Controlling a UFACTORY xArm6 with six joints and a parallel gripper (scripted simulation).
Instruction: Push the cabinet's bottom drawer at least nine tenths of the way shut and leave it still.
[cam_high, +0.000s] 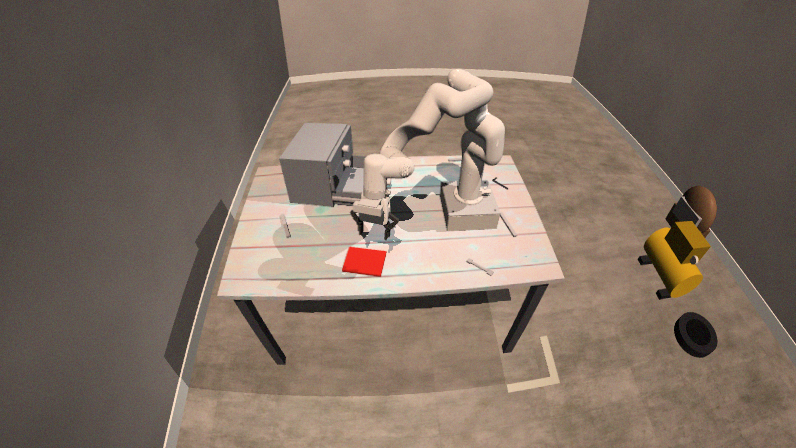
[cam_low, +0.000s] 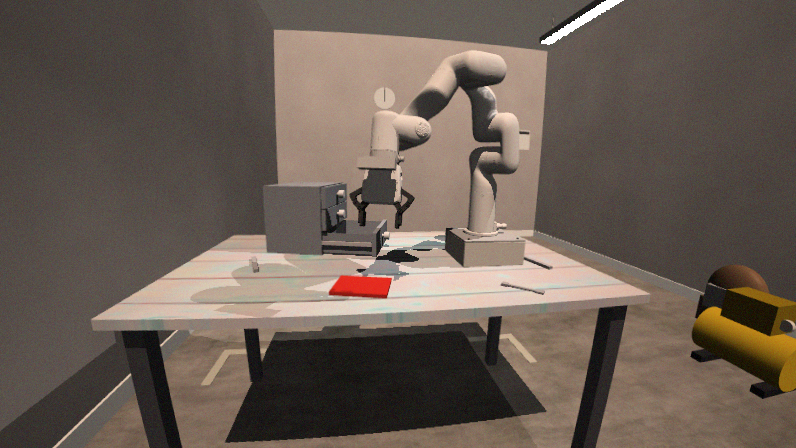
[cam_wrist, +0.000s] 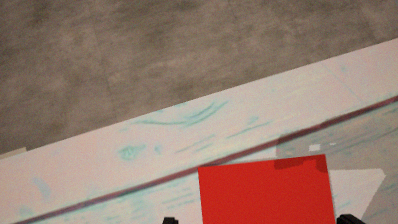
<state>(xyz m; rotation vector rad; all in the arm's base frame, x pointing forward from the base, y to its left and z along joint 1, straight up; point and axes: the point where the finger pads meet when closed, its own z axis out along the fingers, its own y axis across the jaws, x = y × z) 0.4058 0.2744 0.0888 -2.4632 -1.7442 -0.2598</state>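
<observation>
A grey cabinet (cam_high: 316, 162) with three drawers stands at the table's back left, and it also shows in the exterior view (cam_low: 300, 217). Its bottom drawer (cam_low: 356, 235) is pulled well out, and it also shows in the top view (cam_high: 349, 188). The two upper drawers are shut. My gripper (cam_low: 379, 218) is open and empty. It points down and hangs above the table just beyond the open drawer's front, also seen in the top view (cam_high: 374, 222). In the wrist view only the fingertips show at the bottom edge.
A flat red square (cam_high: 365, 261) lies on the table in front of the gripper, and it fills the lower wrist view (cam_wrist: 265, 190). The arm's base block (cam_high: 471, 210) stands to the right. Small tools (cam_high: 480, 266) lie scattered on the table.
</observation>
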